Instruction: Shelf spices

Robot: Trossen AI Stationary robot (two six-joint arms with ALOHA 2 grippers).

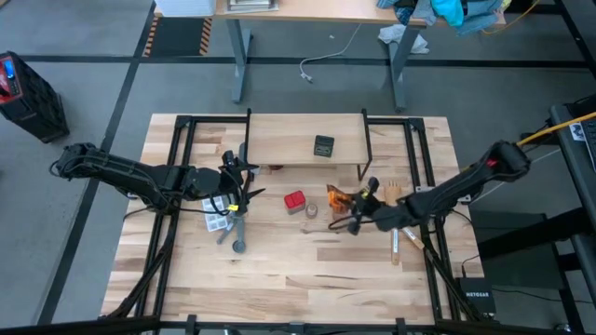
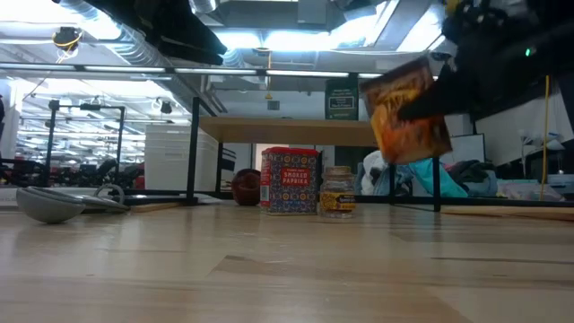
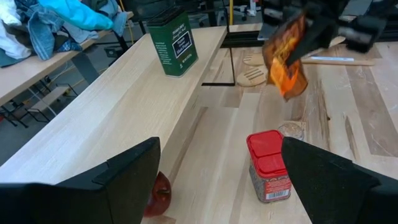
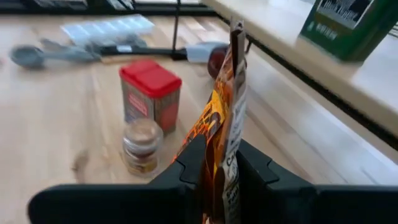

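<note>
Standing on the table (image 1: 279, 288), the shelf (image 1: 279, 144) carried the dark green box (image 1: 323, 145). In front of it, the right gripper (image 4: 219, 163) was clamped on an orange packet (image 2: 408, 109) lifted clear of the table. The left gripper (image 3: 217, 174) waited with fingers apart near the red box (image 1: 294, 201). Beside that sat a small jar (image 2: 337, 191), possibly glass.
</note>
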